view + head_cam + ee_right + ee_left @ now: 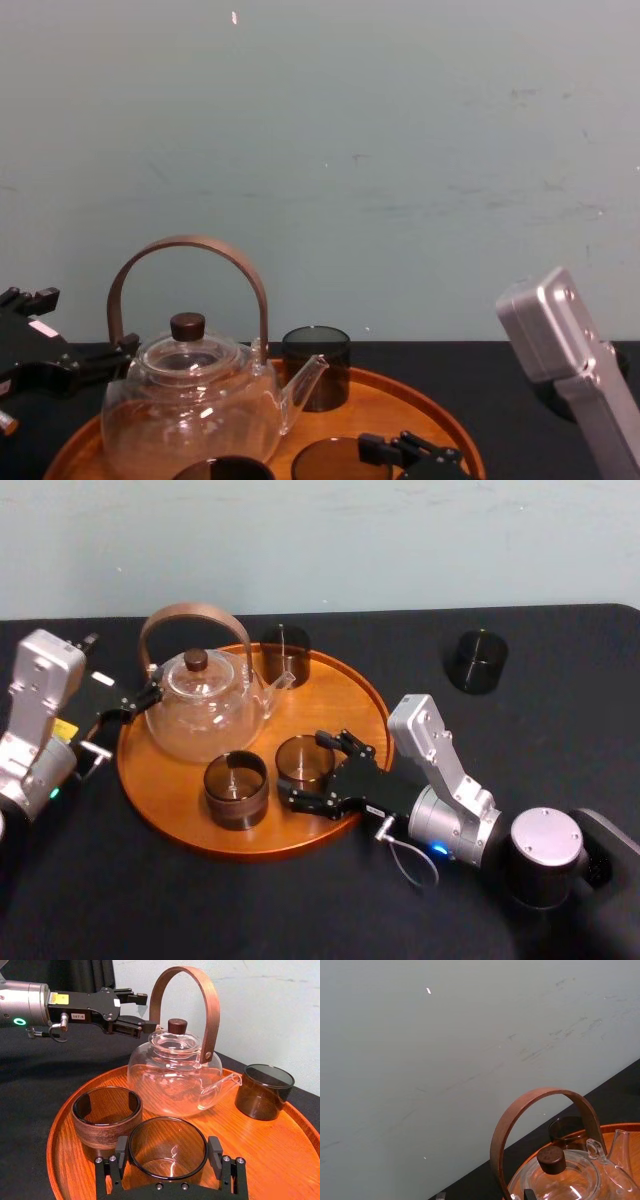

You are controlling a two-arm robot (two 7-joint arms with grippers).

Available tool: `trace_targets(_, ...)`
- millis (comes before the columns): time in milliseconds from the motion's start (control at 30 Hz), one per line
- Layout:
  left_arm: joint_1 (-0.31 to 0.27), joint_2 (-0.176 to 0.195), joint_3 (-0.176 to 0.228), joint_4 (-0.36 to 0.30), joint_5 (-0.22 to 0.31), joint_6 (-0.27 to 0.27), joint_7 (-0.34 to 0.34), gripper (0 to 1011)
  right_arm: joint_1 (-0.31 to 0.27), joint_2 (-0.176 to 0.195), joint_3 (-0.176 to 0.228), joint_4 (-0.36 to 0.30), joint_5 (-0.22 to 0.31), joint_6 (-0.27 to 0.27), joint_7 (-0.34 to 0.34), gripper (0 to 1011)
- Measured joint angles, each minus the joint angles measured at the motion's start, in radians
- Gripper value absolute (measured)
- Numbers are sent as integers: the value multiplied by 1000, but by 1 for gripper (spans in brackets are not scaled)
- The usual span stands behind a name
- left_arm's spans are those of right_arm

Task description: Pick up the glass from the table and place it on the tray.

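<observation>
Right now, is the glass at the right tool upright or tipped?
Upright: the glass sits flat on the tray, its round rim level and facing up.

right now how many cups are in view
4. On the tray: a dark glass at the back, a wood-banded cup in front, a brown glass beside it in the right gripper. A second dark glass stands on the table to the right. None seem hidden.

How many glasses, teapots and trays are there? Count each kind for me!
Glasses: 4
Teapot: 1
Tray: 1
Total: 6
</observation>
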Motion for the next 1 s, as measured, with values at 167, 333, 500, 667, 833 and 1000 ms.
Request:
trace_targets(167,0,0,0,0,0,0,0,1010,0,0,0,0,0,0,0,1002)
trace_targets(333,0,0,0,0,0,0,0,1010,0,0,0,0,0,0,0,1002)
trace_targets(500,0,0,0,0,0,0,0,1009,-6,12,4,-17,6,6,5,1002)
trace_targets(667,0,0,0,0,0,0,0,1010,-21,28,13,-44,17,28,4,1002)
trace_targets(833,0,0,0,0,0,0,0,1009,-41,48,19,-77,25,52,0,1002)
trace_targets(1000,0,0,0,0,0,0,0,1009,-67,72,27,-114,37,63,0,1003)
